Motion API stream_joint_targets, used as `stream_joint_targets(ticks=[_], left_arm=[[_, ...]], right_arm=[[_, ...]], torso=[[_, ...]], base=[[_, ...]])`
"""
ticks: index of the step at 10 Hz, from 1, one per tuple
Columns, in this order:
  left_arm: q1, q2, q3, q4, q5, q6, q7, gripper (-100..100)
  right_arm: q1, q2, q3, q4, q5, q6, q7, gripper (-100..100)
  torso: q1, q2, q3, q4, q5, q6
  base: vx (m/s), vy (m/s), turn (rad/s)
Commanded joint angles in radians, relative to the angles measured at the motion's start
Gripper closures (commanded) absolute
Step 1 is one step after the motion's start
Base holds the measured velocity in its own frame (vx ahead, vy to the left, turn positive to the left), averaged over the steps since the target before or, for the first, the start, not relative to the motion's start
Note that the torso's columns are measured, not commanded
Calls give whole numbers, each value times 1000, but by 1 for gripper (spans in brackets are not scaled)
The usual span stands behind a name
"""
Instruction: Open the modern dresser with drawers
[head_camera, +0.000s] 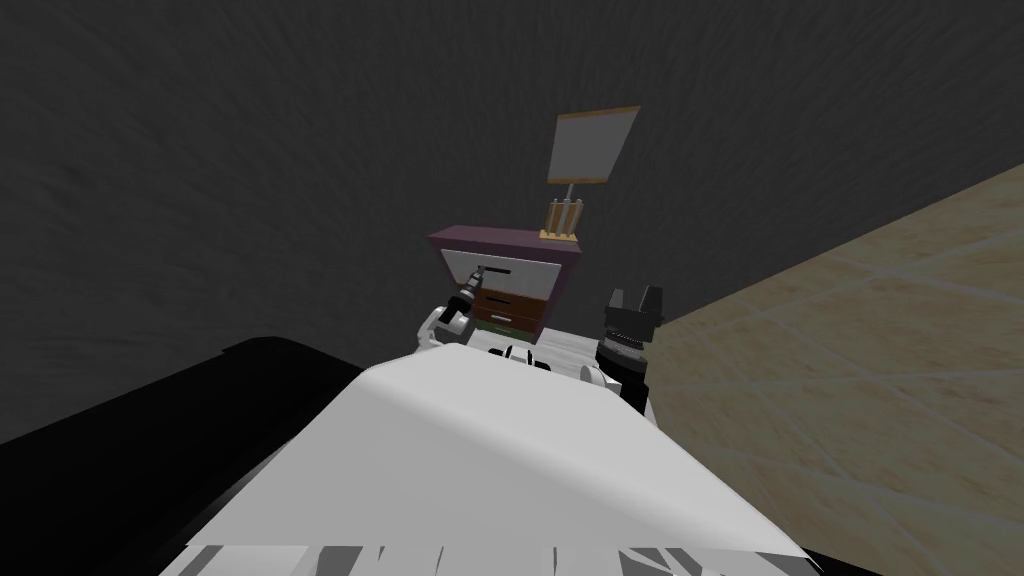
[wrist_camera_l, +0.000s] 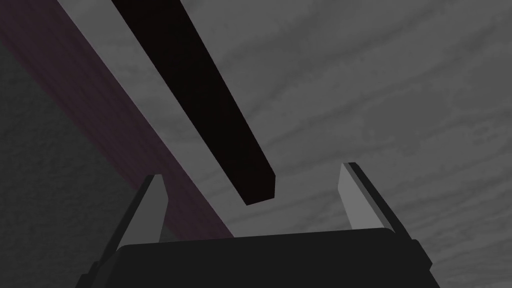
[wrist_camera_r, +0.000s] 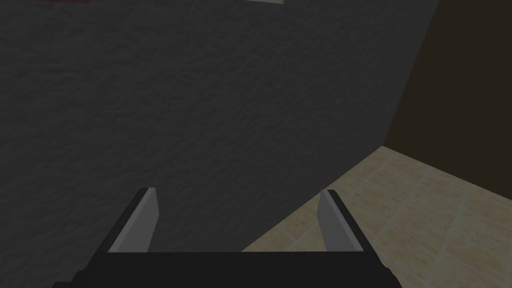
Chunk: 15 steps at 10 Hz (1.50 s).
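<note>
Dark wall (head_camera: 250, 150) backs the twelve-o'clock dresser (head_camera: 505, 275); left end effector (wrist_camera_l: 252, 171), open, brackets the handle (wrist_camera_l: 210, 100) tip. Closing there may slip off.

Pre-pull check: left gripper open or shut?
Open. Left gripper fingers stand wide apart; the dark drawer handle ends between them, untouched.

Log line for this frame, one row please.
phase: pre-grasp | left end effector: open, end of dark handle between fingers | right end effector: open, idle | target: dresser top drawer
</note>
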Motion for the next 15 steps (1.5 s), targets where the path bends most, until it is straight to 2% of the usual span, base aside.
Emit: stream_joint_targets(ticks=[1, 2, 3, 4, 5, 6, 7, 8, 9, 10, 11, 12, 13, 14, 15], left_arm=[[-6, 7, -2, 4, -2, 18, 2, -100], [-52, 44, -10, 55, 10, -2, 30, -100], [-52, 44, -10, 67, 10, -2, 30, -100], [-95, 80, -17, 103, 23, -27, 57, -100], [-98, 80, -17, 130, 23, -27, 57, -100], [-141, 117, -24, 162, 36, -51, 84, -100], [-143, 117, -24, 192, 36, -51, 84, -100], [-186, 153, -31, 225, 48, -75, 112, -100], [-189, 153, -31, 253, 48, -75, 112, -100], [-230, 189, -38, 285, 61, -99, 139, -100], [-235, 189, -38, 312, 61, -99, 139, -100], [-277, 226, -45, 343, 74, -124, 166, -100], [-280, 226, -45, 375, 74, -124, 166, -100], [-322, 262, -52, 410, 86, -148, 193, -100], [-326, 262, -52, 441, 86, -148, 193, -100]], right_arm=[[0, 0, 0, 0, 0, 0, 0, 0], [0, 0, 0, 0, 0, 0, 0, 0], [0, 0, 0, 0, 0, 0, 0, 0], [0, 0, 0, 0, 0, 0, 0, 0], [0, 0, 0, 0, 0, 0, 0, 0], [0, 0, 0, 0, 0, 0, 0, 0], [0, 0, 0, 0, 0, 0, 0, 0], [0, 0, 0, 0, 0, 0, 0, 0], [0, 0, 0, 0, 0, 0, 0, 0], [0, 0, 0, 0, 0, 0, 0, 0], [0, 0, 0, 0, 0, 0, 0, 0], [0, 0, 0, 0, 0, 0, 0, 0], [0, 0, 0, 0, 0, 0, 0, 0], [0, 0, 0, 0, 0, 0, 0, 0], [0, 0, 0, 0, 0, 0, 0, 0]], torso=[[0, 0, 0, 0, 0, 0], [0, 0, 0, 0, 0, 0], [-3, 1, 1, 0, -1, 0], [-2, 1, 1, 0, -1, 0], [-2, 0, 0, 0, -1, 0], [0, -1, 0, 0, 0, 0], [1, -1, 0, 0, 0, 0], [1, 0, 0, 0, 0, 0], [0, 0, 0, 0, 0, 0], [0, -1, 0, 0, 0, 0], [0, 0, 0, 0, 0, 0], [1, 0, 0, 0, 0, 0], [0, 0, 0, 0, 0, 0], [0, 0, 0, 0, 0, 0], [0, 0, 0, 0, 0, 0]], base=[[8, 7, -10], [-24, -43, 60], [-26, -58, 49], [-29, -79, 74], [-23, -72, 29], [-30, -68, 65], [-33, -60, 35], [-29, -79, 68], [-21, -66, 33], [-29, -67, 57], [-27, -56, 45], [-34, -70, 85], [-34, -62, 30], [-42, -59, 67], [-31, -59, 32]])
